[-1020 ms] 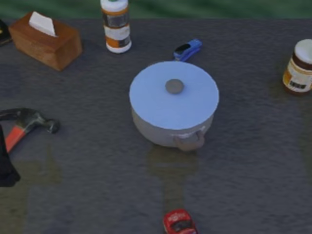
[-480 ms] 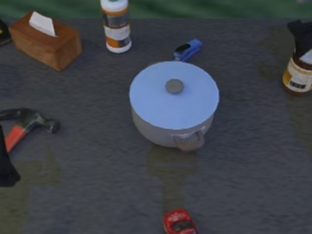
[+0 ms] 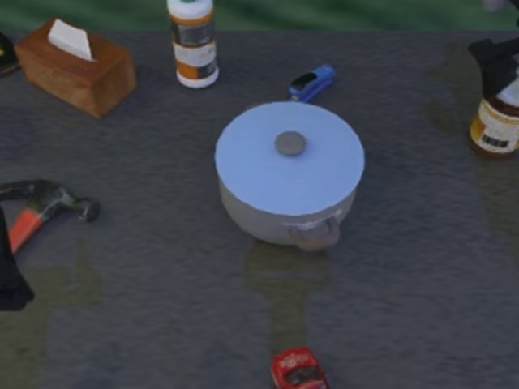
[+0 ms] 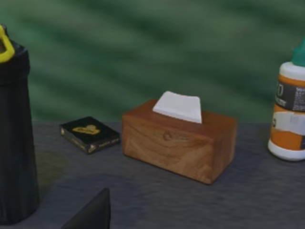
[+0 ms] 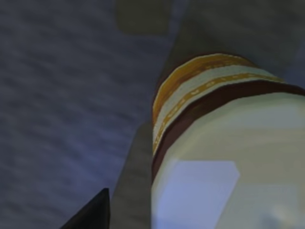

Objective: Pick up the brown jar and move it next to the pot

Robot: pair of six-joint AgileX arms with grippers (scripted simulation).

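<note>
Dark grey worktop (image 3: 162, 284) fills the top view, with a blurred green backdrop beyond its far edge. At the centre stands the pot (image 3: 289, 172), its pale-blue lid closed, knob on top and loop handle facing the near edge. The brown jar (image 3: 494, 126) stands upright at the far right edge, well apart from the pot.

My right arm reaches down from the far right corner, its dark right pincer (image 3: 496, 66) directly over the jar's top and covering the lid from above. The right wrist view looks steeply down the jar (image 5: 224, 143), lid and label bands close to the lens, with one dark fingertip (image 5: 90, 212) beside it; whether the fingers are spread or closed on the jar I cannot tell.

My left arm sits parked at the left edge, its left pincer (image 3: 12, 279) near a hammer (image 3: 45, 207).

A wooden tissue box (image 3: 75, 66), a white bottle (image 3: 192, 42), a blue stapler (image 3: 312, 82) and a red toy car (image 3: 298, 369) also rest on the worktop.
</note>
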